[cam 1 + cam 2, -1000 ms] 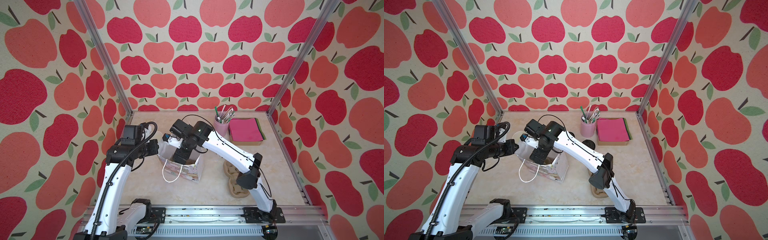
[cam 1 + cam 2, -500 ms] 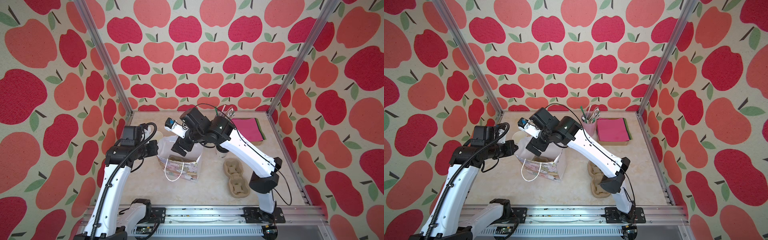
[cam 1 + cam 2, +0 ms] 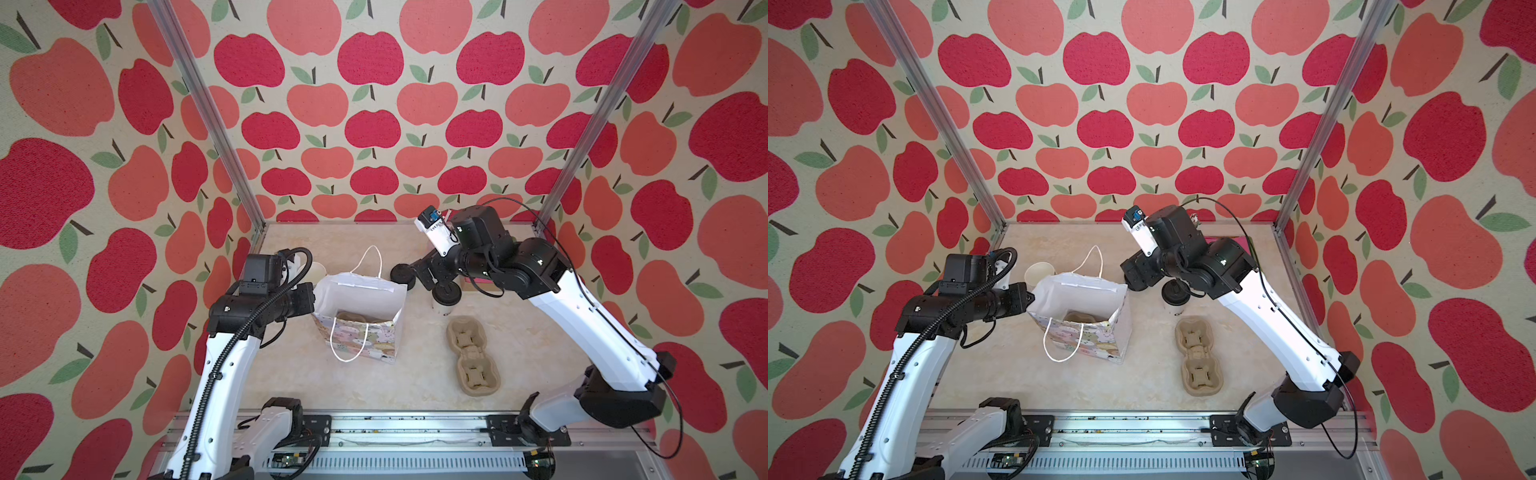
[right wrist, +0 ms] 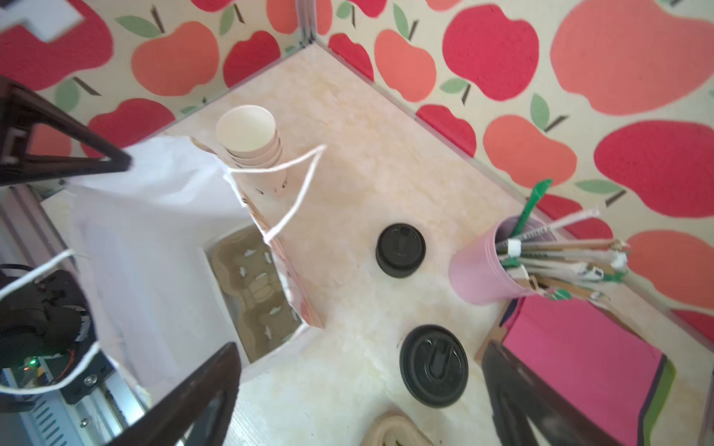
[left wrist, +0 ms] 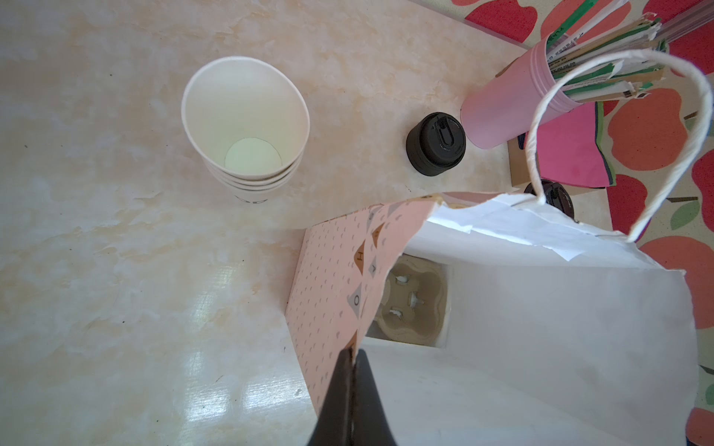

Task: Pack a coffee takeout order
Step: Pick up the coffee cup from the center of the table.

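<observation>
Left gripper [image 5: 351,357] pinches the left rim of the paper bag [image 5: 541,309]; right gripper [image 4: 359,359] hangs over the lidded cup [image 4: 432,365], fingers spread wide.

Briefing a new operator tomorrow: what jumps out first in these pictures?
The apple-print walls all round the cell. Mid-table, the left gripper pinches the rim of a gift bag, a pulp cup carrier lying at its bottom. Beside the bag, the right gripper hangs open near the lidded cup.
</observation>
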Controlling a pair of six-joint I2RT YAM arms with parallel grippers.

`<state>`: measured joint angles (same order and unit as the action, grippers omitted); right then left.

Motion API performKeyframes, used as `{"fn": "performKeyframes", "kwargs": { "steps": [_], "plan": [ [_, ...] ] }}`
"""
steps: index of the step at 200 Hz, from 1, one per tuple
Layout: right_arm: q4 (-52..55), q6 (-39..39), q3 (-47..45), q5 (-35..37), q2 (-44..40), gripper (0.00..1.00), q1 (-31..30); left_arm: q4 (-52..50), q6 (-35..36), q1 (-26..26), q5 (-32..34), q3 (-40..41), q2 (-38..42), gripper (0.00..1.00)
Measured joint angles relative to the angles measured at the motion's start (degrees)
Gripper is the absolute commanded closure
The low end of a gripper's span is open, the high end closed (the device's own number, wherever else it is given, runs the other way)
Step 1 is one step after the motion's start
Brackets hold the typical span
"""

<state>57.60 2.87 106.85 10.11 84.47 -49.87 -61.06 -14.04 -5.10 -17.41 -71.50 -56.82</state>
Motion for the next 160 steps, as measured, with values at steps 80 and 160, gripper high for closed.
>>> {"fn": "performKeyframes", "kwargs": {
  "steps": [80,160],
  "plan": [
    [0.76,1.75,-15.06,-3.58,0.35,0.01,15.58,0.5,-1.16,0.0,-0.11,0.02,-0.17,0.79],
    [-0.02,2.25,-17.2,-6.14,7.43,0.04,17.38,3.5,-3.04,0.0,-1.51,0.07,-0.15,0.43]
  ]
}}
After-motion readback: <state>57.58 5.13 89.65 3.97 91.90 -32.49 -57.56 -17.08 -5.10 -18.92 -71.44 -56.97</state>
